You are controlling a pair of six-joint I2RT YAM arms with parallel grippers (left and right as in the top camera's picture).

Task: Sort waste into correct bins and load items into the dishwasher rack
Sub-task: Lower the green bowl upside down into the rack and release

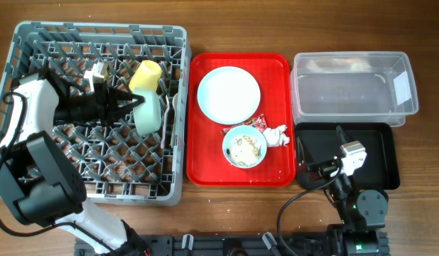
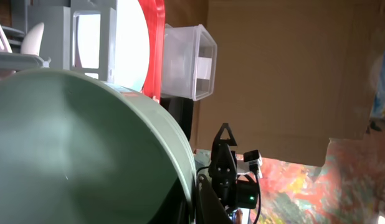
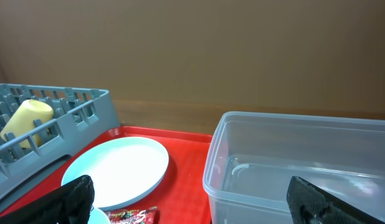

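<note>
Pinching a pale blue bowl [image 1: 150, 117] over the rack [image 1: 35, 32], the left tool [image 1: 139, 102] seemed to need only to let go; the right tool [image 1: 324, 153] sat spread wide.

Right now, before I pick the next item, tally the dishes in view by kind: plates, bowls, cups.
Plates: 1, the light blue plate on the red tray.
Bowls: 2, the bowl with scraps on the tray and the pale bowl in the grey rack.
Cups: 1, the yellow cup in the rack.
Total: 4.
</note>
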